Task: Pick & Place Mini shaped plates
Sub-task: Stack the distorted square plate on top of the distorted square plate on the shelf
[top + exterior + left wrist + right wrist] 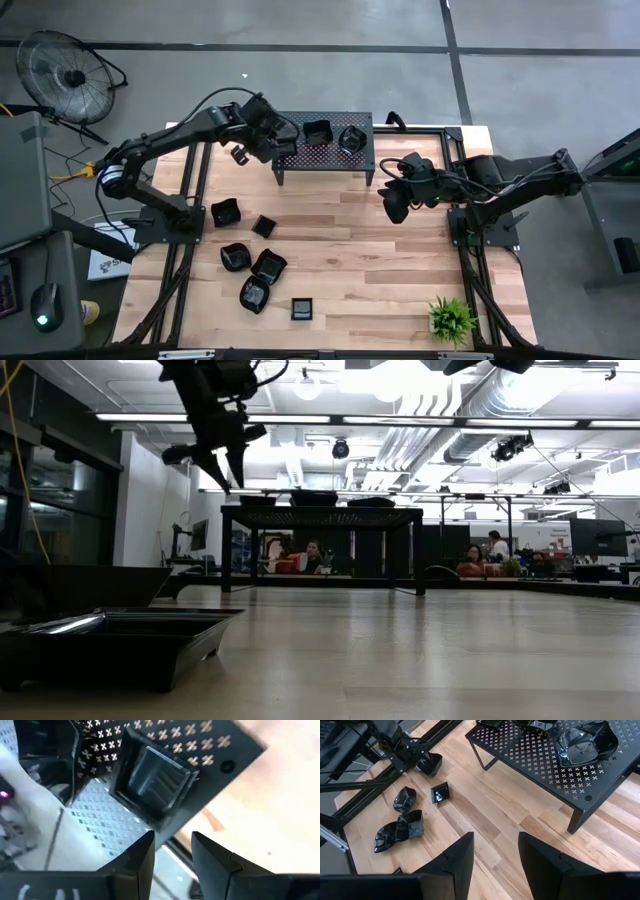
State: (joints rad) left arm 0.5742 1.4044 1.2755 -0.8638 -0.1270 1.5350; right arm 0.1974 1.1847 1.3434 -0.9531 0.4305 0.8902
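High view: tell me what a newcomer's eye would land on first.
The black perforated metal stand at the table's far edge draws the eye, with glossy black mini plates on top and the left gripper hovering over its left end, fingers apart and empty. More glossy black dishes lie scattered on the wooden table's near left, while the right gripper waits open beside the stand.

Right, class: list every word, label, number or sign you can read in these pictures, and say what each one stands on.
None can be read.
White sheet with dark print on the floor beside the table's left edge: too small to read.
Black perforated metal stand: only cross-shaped cut-outs, no lettering.
Small glossy black dishes: no markings visible.
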